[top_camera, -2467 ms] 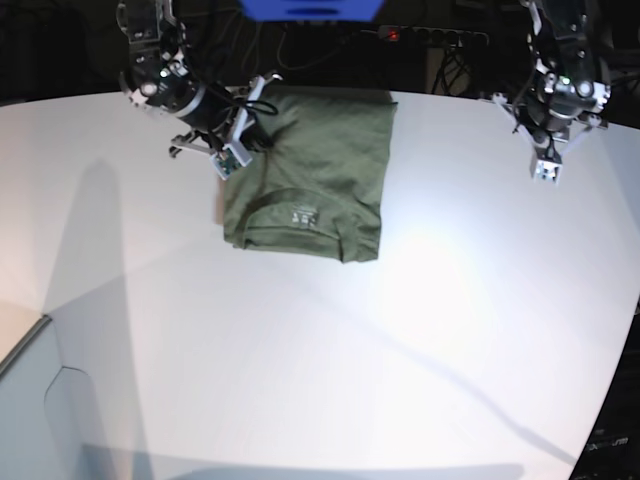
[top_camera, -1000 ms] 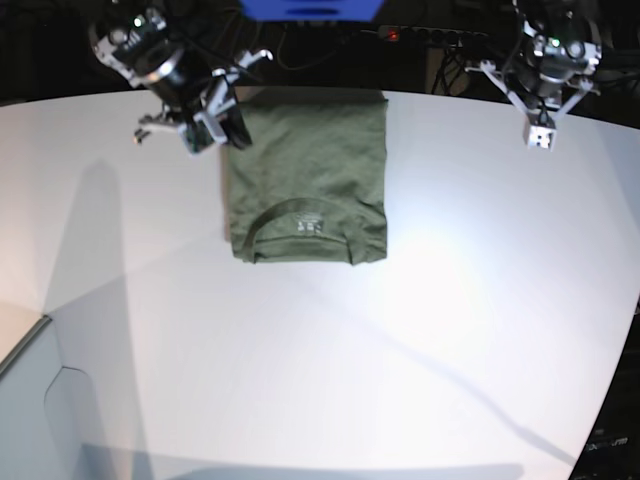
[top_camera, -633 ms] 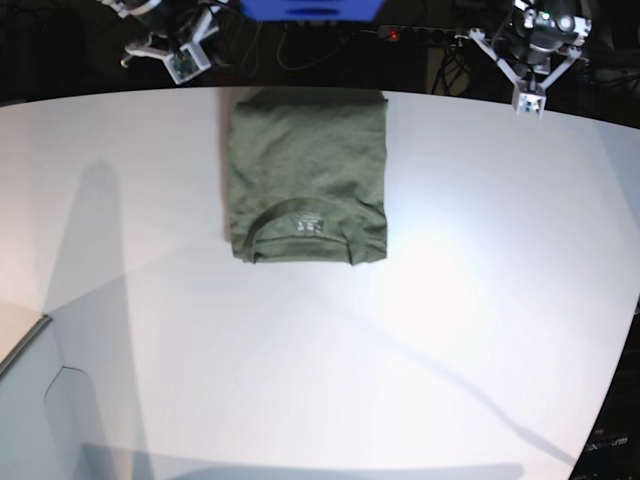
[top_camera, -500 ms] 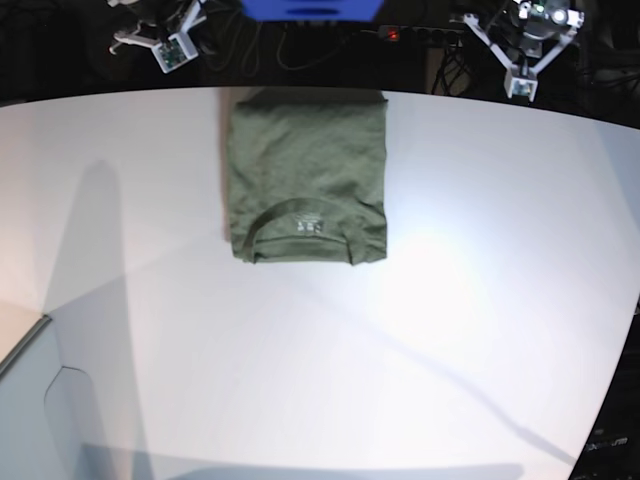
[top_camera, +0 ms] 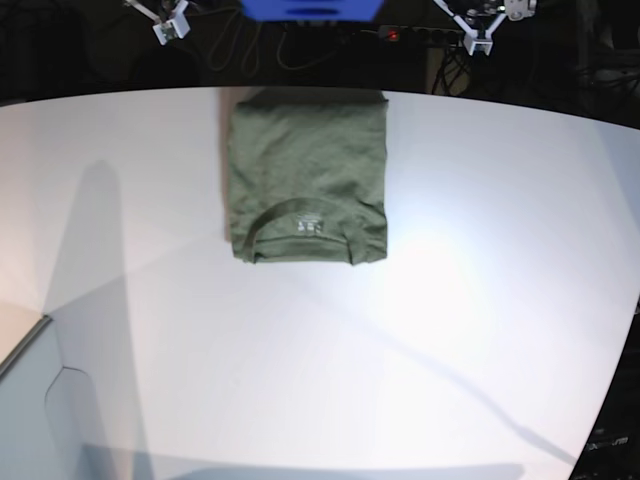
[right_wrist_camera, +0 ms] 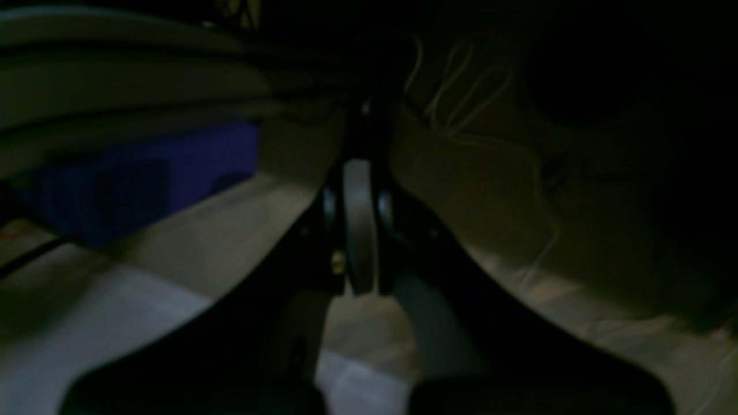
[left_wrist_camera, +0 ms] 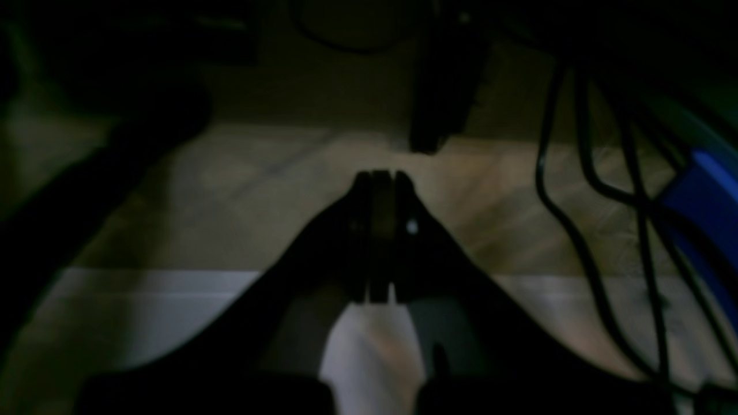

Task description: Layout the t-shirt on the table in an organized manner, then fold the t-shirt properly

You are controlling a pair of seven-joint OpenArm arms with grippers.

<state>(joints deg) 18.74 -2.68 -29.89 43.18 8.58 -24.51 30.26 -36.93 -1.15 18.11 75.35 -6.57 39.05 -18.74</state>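
The olive-green t-shirt [top_camera: 307, 177] lies folded into a neat rectangle at the far middle of the white table [top_camera: 330, 350], collar and neck label toward the near edge. Both arms are pulled back beyond the table's far edge. My left gripper [top_camera: 480, 44] shows only its tip at the top left, and my right gripper [top_camera: 166, 32] peeks in at the top right. In the wrist views the left gripper [left_wrist_camera: 377, 176] and the right gripper [right_wrist_camera: 360, 167] each have their fingers pressed together with nothing between them, over dim floor behind the table.
A blue object [top_camera: 310, 9] sits behind the table's far edge above the shirt. Black cables [left_wrist_camera: 576, 167] and a power strip [top_camera: 425, 34] hang in the dark area behind. A grey panel [top_camera: 40, 400] lies at the near left corner.
Both grippers have drawn further back, away from the shirt and off the table, now almost out of the base view. The folded shirt has stayed in place.
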